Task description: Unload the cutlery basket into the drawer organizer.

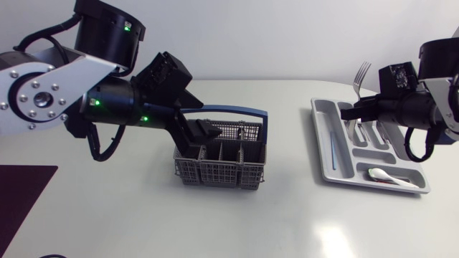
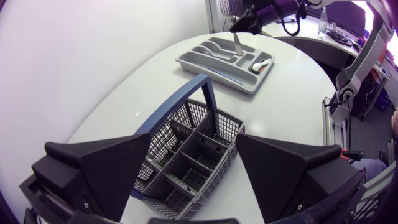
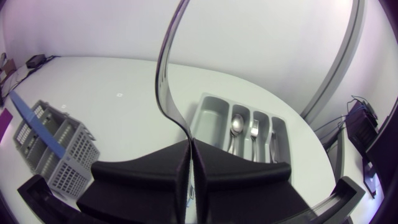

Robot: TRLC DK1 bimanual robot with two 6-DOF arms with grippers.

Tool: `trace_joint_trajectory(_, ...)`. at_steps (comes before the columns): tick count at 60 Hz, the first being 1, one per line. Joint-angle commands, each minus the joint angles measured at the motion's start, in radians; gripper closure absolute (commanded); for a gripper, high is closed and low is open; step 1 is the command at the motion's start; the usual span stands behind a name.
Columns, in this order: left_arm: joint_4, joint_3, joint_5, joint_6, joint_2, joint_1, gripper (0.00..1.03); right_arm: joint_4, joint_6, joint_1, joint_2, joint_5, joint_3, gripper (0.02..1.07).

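The grey cutlery basket (image 1: 215, 174) with a blue handle (image 1: 237, 112) stands mid-table. My left gripper (image 1: 204, 132) hangs open just above it. In the left wrist view the basket (image 2: 186, 118) lies between the spread fingers (image 2: 106, 171), and the compartments that show look empty. Over the grey drawer organizer (image 1: 373, 185) at the right, my right gripper (image 1: 355, 109) is shut on a metal fork (image 1: 361, 73), tines up. In the right wrist view the fork (image 3: 166, 81) rises from the closed gripper (image 3: 189, 155), with the organizer (image 3: 208, 115) ahead.
The organizer holds a white spoon (image 1: 380, 174) at its near end, a blue stick-like piece (image 1: 332, 147) in its left slot, and metal cutlery (image 3: 254, 132) in the middle slots. A dark mat (image 1: 21, 193) lies at the table's front left.
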Motion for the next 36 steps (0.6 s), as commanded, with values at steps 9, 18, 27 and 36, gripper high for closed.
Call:
trace_joint_trajectory(9, -0.002, -0.054, -0.03, 0.009, -0.035, -0.007, 0.07, 0.021, 0.008, -0.072, 0.217, 0.114, 0.122, 1.01)
trace_joint_trajectory(18, -0.009, -0.052, -0.04, 0.009, -0.041, -0.013, 0.07, 0.023, 0.003, -0.121, 0.344, 0.163, 0.204, 1.01)
trace_joint_trajectory(27, -0.01, -0.049, -0.09, 0.009, -0.041, -0.057, 0.07, 0.021, 0.009, -0.158, 0.448, 0.209, 0.293, 1.01)
trace_joint_trajectory(36, -0.01, -0.046, -0.138, 0.009, -0.042, -0.102, 0.07, 0.02, 0.015, -0.198, 0.533, 0.213, 0.359, 1.01)
